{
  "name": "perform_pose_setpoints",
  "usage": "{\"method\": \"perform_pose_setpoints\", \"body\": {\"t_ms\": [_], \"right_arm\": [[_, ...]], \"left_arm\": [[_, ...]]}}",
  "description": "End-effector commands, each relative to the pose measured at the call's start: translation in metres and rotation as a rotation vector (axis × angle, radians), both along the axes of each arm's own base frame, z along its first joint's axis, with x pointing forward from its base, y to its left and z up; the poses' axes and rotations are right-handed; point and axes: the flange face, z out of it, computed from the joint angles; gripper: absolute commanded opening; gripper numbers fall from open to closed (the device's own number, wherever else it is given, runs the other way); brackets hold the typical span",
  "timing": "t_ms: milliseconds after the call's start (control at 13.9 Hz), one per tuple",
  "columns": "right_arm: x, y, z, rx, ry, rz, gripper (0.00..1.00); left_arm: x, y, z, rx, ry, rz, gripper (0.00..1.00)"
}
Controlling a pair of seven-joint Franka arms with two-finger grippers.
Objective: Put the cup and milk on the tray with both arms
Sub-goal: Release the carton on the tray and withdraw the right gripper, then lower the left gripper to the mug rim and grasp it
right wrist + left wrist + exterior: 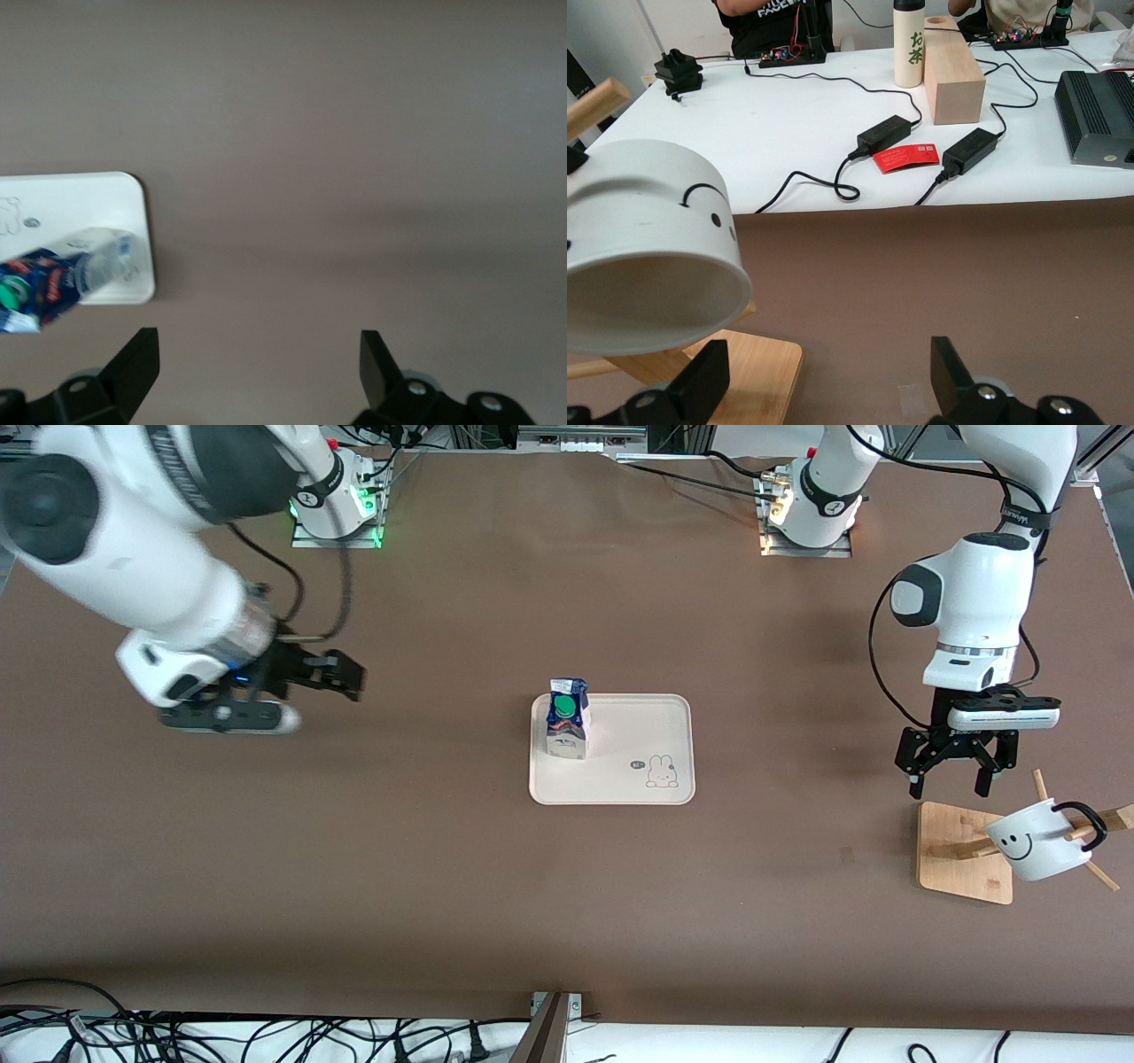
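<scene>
The milk carton (566,719) stands upright on the cream tray (638,726) at the table's middle, at the tray's end toward the right arm. It also shows in the right wrist view (53,279) on the tray (97,199). The white smiley cup (1041,840) hangs on a peg of the wooden rack at the left arm's end. It fills one side of the left wrist view (642,243). My left gripper (951,781) is open and empty, just above the rack base's edge beside the cup. My right gripper (341,676) is open and empty, over bare table toward the right arm's end.
The bamboo rack base (961,850) with slanted pegs (1099,872) lies near the table's edge at the left arm's end. In the left wrist view a white bench (833,133) past the table edge holds cables, a bottle and a wooden block.
</scene>
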Motion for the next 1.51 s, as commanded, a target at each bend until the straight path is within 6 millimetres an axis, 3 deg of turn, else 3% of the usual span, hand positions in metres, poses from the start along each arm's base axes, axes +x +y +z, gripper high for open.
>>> {"method": "perform_pose_setpoints", "body": {"t_ms": [0, 216, 504, 936, 1295, 1439], "right_arm": [[-0.043, -0.06, 0.007, -0.015, 0.0, 0.052, 1.0], [-0.071, -0.085, 0.016, -0.044, -0.037, 0.076, 1.0], [-0.065, -0.094, 0.027, -0.057, -0.057, 0.101, 1.0], [-0.053, -0.114, 0.043, -0.06, -0.081, 0.063, 1.0], [-0.045, -0.117, 0.035, -0.053, -0.074, 0.037, 1.0], [-0.045, -0.117, 0.035, -0.052, -0.073, 0.036, 1.0]], "left_arm": [[0.003, 0.011, 0.001, -0.015, -0.016, 0.04, 1.0], [0.015, 0.028, -0.008, -0.013, -0.012, 0.071, 1.0], [0.034, 0.042, -0.014, -0.008, -0.024, 0.093, 1.0], [0.065, 0.049, 0.004, -0.003, -0.087, 0.101, 1.0], [0.071, 0.054, 0.008, 0.0, -0.103, 0.108, 1.0], [0.076, 0.058, 0.018, 0.003, -0.126, 0.113, 1.0]]}}
